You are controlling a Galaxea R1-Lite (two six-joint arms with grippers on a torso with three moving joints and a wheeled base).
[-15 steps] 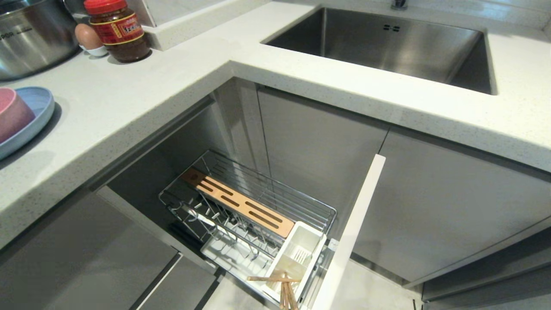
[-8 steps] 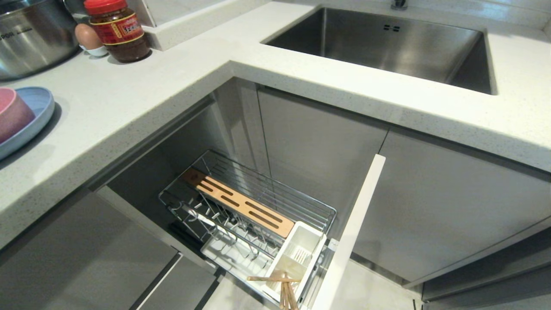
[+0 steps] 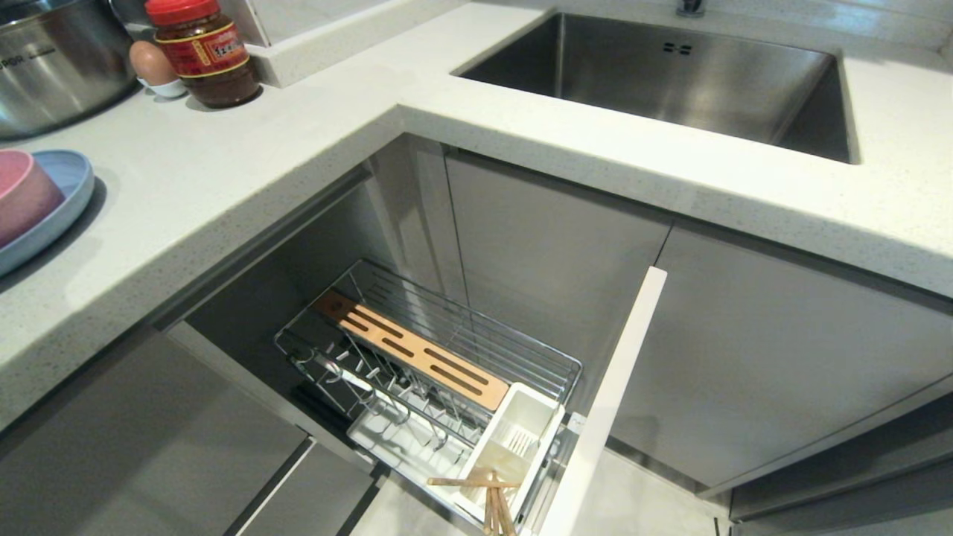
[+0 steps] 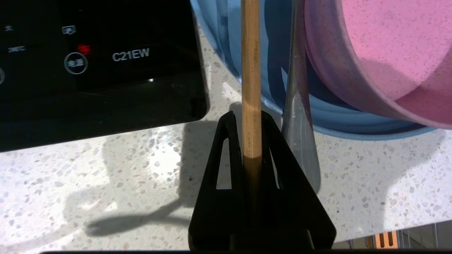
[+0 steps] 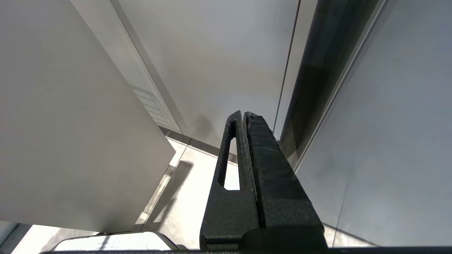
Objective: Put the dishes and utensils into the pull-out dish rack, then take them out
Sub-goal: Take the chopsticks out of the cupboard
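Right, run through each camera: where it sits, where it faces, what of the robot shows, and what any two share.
Head: high, looking down on the counter, sink and rack; no arm shows.
Left wrist: behind the left pincer, shut on a chopstick, facing the counter, plate, bowl and fork.
Right wrist: behind the shut right pincer, facing cabinet fronts.
Shared: head and left wrist both show plate, bowl, counter.

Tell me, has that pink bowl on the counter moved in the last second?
Yes, slightly. In the head view the bowl has shifted a little toward the jar, covering more of the plate.
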